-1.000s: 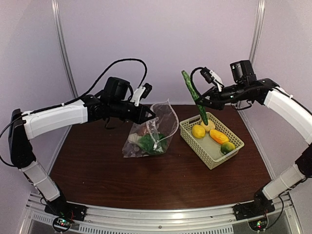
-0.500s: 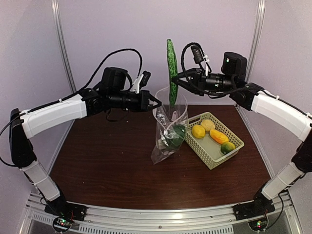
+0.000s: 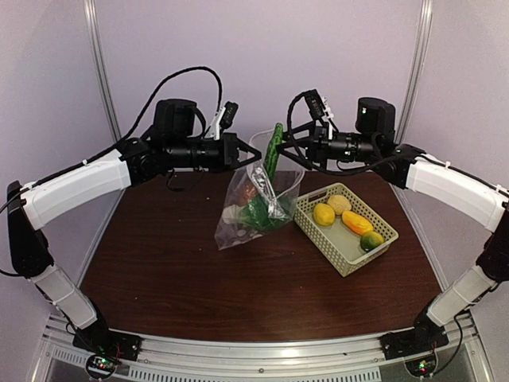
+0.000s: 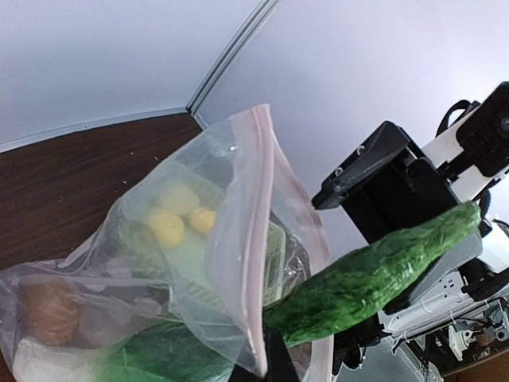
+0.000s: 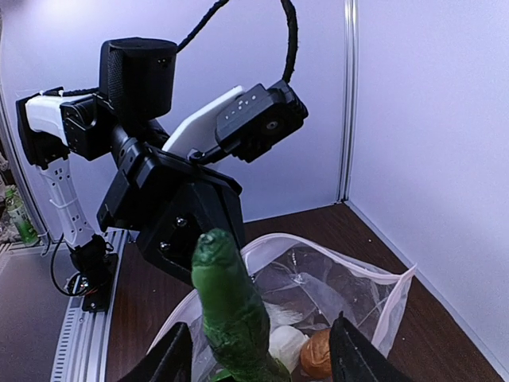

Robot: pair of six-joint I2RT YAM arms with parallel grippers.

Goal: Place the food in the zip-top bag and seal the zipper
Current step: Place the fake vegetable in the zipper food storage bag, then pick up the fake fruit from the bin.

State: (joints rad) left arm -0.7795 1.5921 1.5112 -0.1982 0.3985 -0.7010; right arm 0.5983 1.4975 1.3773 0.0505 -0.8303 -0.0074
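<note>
The clear zip-top bag hangs from my left gripper, which is shut on its mouth edge. The mouth is open, and the pale zipper strip runs along it. Inside lie a brown round piece, a white stalk and green leaves. A long green cucumber-like piece leans with its lower end in the bag's mouth. My right gripper is around it. Its fingers stand apart with a gap on each side of the piece.
The pale green lattice basket stands right of the bag. It holds a yellow lemon, a pale potato, an orange carrot-like piece and a green-orange piece. Walls close the back and sides.
The cucumber-like piece swung over from above the basket, stood upright over the bag, then dropped low into its mouth. The bag was lifted and now tilts left. Both grippers moved closer together.
</note>
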